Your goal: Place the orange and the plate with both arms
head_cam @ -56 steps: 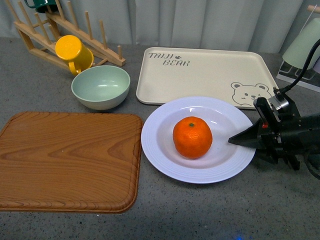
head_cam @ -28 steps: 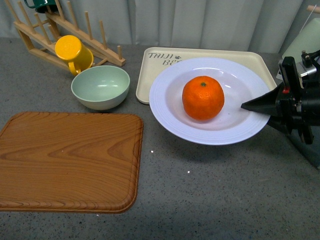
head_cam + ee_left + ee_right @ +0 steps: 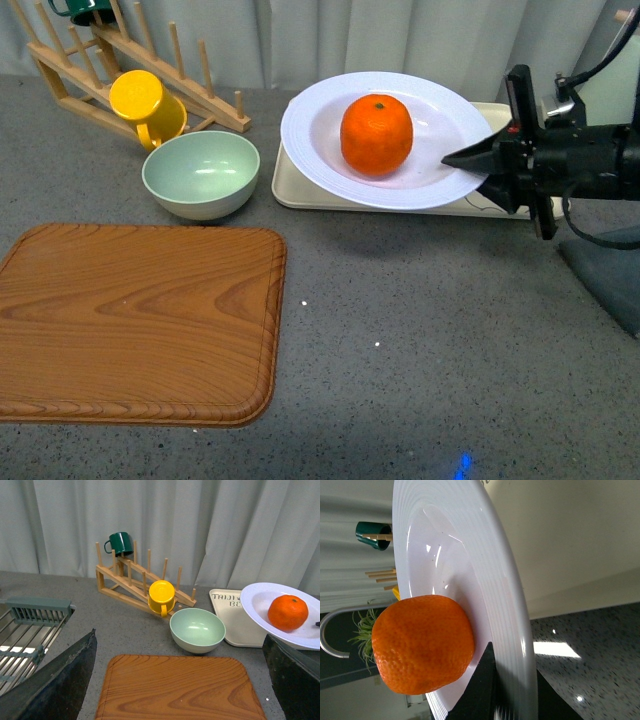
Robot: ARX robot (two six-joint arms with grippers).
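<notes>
Clamping the plate [image 3: 322, 150] by its rim, the right gripper [image 3: 468, 166] held it raised over the cream tray [image 3: 296, 192] near the tabletop's far edge, with the orange [image 3: 376, 134] inside. Setting it down apparently remained; the left gripper [image 3: 178, 645] gaped empty.

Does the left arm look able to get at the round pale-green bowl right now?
Probably yes: the pale-green bowl sits uncovered ahead of the left arm's wide-open fingers; only the flat wooden board lies nearer.
</notes>
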